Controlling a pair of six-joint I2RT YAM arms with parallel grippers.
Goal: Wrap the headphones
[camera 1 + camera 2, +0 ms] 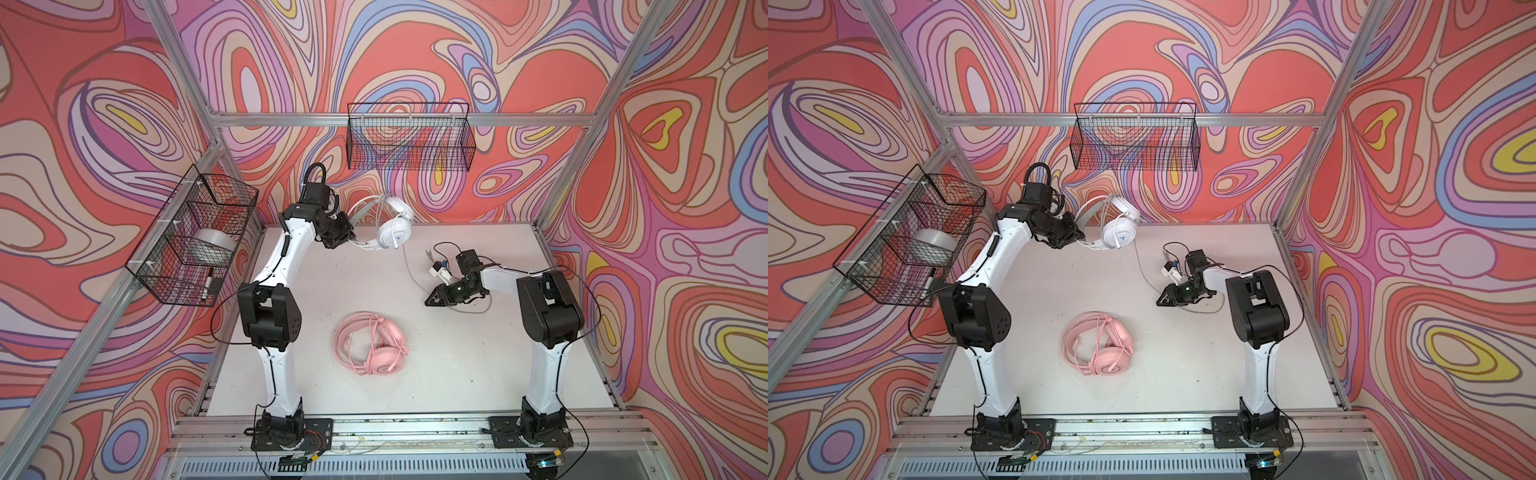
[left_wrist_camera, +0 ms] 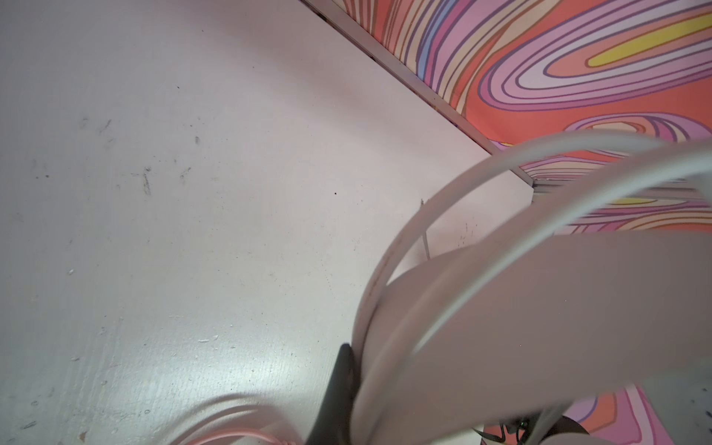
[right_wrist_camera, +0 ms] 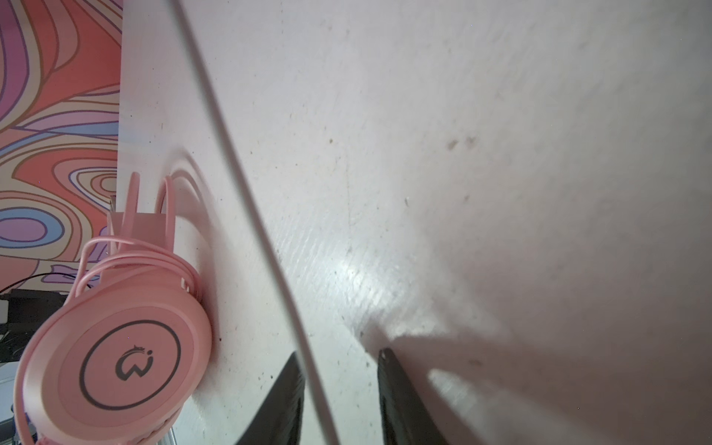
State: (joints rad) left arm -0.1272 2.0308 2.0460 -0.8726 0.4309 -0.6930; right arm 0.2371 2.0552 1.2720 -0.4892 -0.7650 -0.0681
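The white headset (image 1: 395, 230) is up off the table (image 1: 478, 353) nr far edge, grey cable (image 3: 245, 185) trailing onto it. The pink headset (image 1: 384, 357) lies flat mid-table twd front edge, pink cable (image 3: 154, 260) wrapped round it.

Blurred and cut by the edge in the left wrist view: white headset (image 2: 539, 308), masking all but one finger (image 2: 339, 389) of the left tool (image 1: 351, 242). Cropped likewise: pink headset (image 3: 115, 358). Partly hidden under right tool (image 1: 430, 301): grey cable (image 1: 409, 270).
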